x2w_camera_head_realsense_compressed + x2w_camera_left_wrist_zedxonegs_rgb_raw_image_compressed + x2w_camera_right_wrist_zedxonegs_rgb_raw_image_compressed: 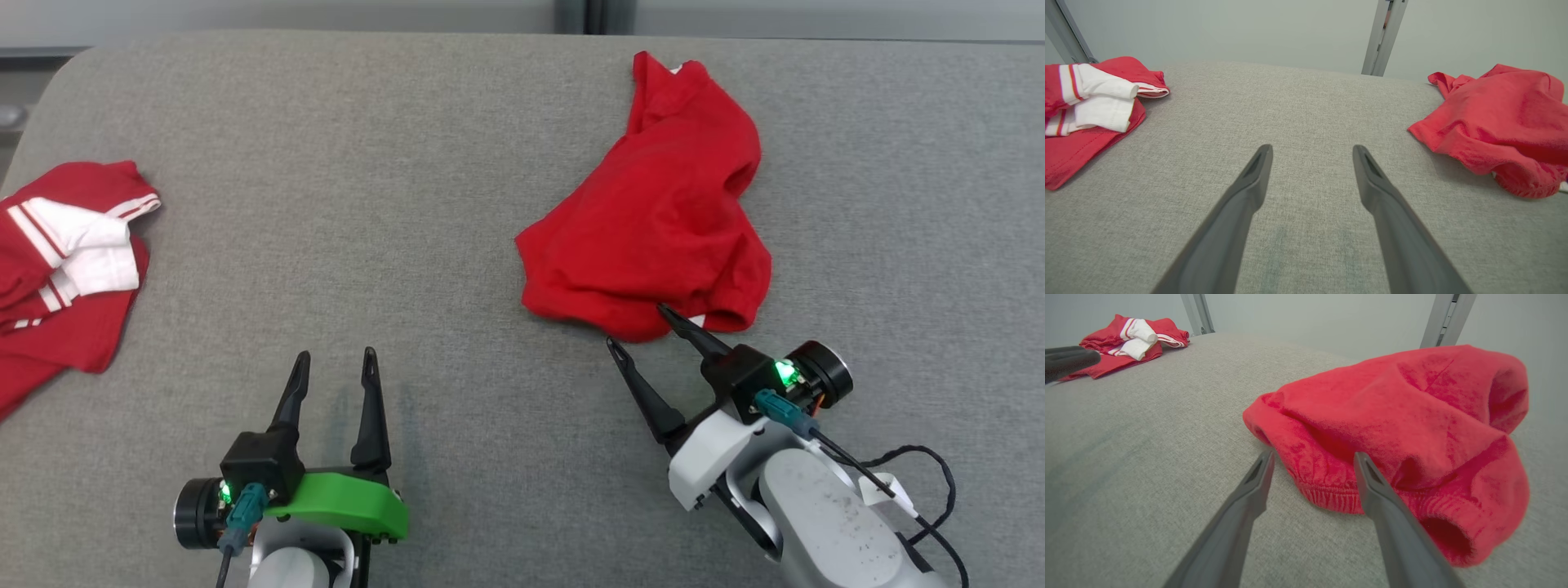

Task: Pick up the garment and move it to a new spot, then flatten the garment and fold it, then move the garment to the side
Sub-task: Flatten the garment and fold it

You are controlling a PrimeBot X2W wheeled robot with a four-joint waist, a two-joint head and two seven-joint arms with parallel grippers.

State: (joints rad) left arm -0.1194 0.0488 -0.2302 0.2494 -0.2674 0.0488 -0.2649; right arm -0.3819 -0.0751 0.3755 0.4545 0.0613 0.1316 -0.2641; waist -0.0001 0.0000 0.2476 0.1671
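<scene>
Right hand [636,325] spread wide, at garment [661,220] edge

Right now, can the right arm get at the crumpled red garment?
Likely yes. The right gripper stands open at the near ribbed hem of the red garment, one finger over the fabric, the other just beside it; nothing lies between.

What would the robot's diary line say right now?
right gripper: open, at red garment hem | left gripper: open, empty | pick-up: not yet done
</scene>
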